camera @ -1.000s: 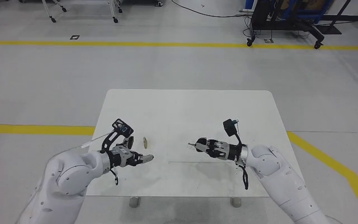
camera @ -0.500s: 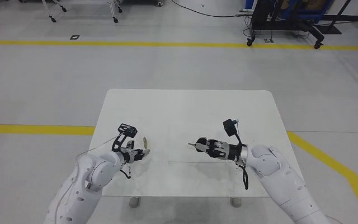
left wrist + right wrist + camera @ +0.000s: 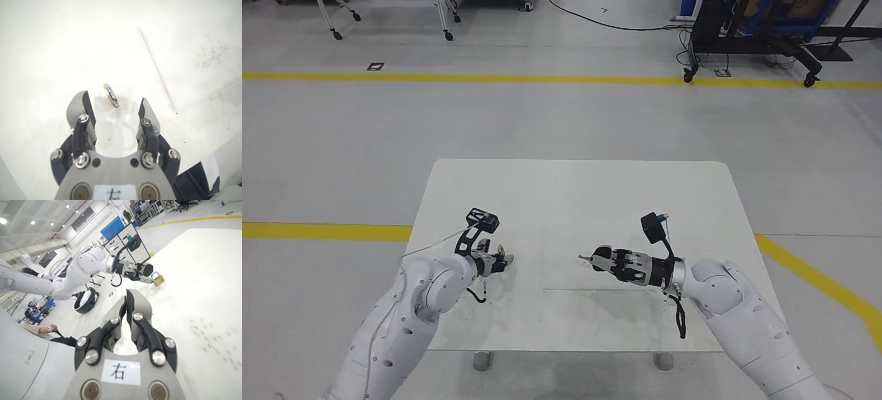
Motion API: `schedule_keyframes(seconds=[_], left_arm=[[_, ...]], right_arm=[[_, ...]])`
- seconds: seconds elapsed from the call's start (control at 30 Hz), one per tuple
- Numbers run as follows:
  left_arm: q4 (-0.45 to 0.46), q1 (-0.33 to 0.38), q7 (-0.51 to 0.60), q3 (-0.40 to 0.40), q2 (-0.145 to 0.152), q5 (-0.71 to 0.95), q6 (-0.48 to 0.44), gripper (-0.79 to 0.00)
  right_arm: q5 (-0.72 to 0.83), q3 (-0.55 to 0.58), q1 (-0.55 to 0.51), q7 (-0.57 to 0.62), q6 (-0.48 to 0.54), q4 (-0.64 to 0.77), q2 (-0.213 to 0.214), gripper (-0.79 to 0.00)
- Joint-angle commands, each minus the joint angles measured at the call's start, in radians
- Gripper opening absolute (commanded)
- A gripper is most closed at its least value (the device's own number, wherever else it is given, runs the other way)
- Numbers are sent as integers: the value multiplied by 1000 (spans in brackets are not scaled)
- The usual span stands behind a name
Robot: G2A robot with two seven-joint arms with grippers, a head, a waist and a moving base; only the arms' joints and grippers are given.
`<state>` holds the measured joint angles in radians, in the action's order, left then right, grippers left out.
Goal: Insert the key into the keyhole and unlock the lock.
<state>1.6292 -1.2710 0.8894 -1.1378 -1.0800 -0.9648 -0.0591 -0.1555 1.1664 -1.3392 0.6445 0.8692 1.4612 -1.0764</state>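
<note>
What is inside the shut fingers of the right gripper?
Apparently the key: only its thin metal tip sticks out past the end of the right gripper. The gripper covers the rest, so the key's head and how it sits cannot be seen.

White table (image 3: 642,190), brass padlock (image 3: 111,95) seemingly upright

A white label (image 3: 114,192) on the metal plate of the left gripper (image 3: 115,102), at the near left of the scene, carries one black character meaning left, with its lower part cut off from view. A second label (image 3: 121,372), on the plate of the right gripper (image 3: 126,294) at the near right, carries the whole black character meaning right. Beside that gripper, the white arm shell (image 3: 20,380) bears a small grey NFC mark (image 3: 30,357) with curved wave lines.
</note>
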Motion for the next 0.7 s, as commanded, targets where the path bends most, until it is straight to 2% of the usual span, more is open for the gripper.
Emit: schedule_keyframes(seconds=[0.0,0.07,0.17,0.27,0.33,0.47,0.67], left_arm=[[-20,16,-1,15,-4,0,6,-345],[-38,28,-6,27,-9,3,13,-394],[-66,39,-32,29,-15,33,38,-400],[-83,48,-28,35,-18,31,47,-483],[-88,53,-20,41,-20,30,51,-785],[-89,56,-11,49,-23,29,43,-785],[-58,67,66,69,-19,11,-66,-785]], right_arm=[[0,0,0,0,0,0,0,-785],[0,0,0,0,0,0,0,-785],[0,0,0,0,0,0,0,-785],[0,0,0,0,0,0,0,-785],[0,0,0,0,0,0,0,-785],[0,0,0,0,0,0,0,-785],[0,0,0,0,0,0,0,-785]])
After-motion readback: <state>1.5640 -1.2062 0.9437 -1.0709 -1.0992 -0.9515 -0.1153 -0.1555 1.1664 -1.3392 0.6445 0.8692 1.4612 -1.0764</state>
